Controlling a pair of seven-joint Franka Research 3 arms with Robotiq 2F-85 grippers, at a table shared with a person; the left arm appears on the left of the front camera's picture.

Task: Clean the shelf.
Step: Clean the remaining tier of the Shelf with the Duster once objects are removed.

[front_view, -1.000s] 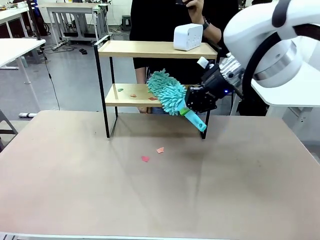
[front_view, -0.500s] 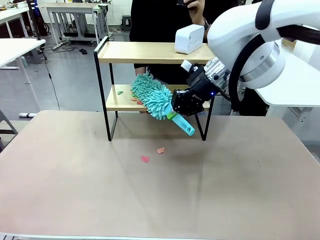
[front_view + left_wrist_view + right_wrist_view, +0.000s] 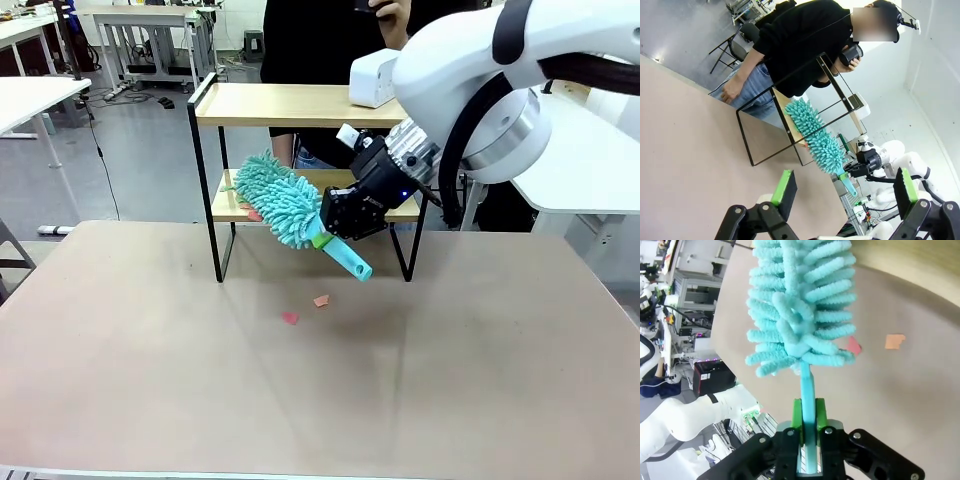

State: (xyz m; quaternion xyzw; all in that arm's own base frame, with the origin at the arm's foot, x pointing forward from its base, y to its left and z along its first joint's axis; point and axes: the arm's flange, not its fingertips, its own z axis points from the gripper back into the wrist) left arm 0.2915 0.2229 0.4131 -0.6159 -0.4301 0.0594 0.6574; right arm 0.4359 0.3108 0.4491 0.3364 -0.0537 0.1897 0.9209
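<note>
The shelf (image 3: 300,100) stands far back on the table (image 3: 150,380), with a white box (image 3: 372,78) on its top board. The right gripper (image 3: 330,232) is clamped tight on a teal duster (image 3: 280,200), whose head is at the lower board. The left gripper (image 3: 845,186) gapes wide, holding nothing.

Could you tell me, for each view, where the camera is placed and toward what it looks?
Front view: fixed on the robot's side, looking across the table at the shelf and the person; the right gripper, shut on the duster, comes from picture right.
Left wrist view: on the left wrist, looking past the open left gripper toward shelf and person.
Right wrist view: on the right wrist, looking down the duster at a red scrap on the table.
Shared: all show the duster.
</note>
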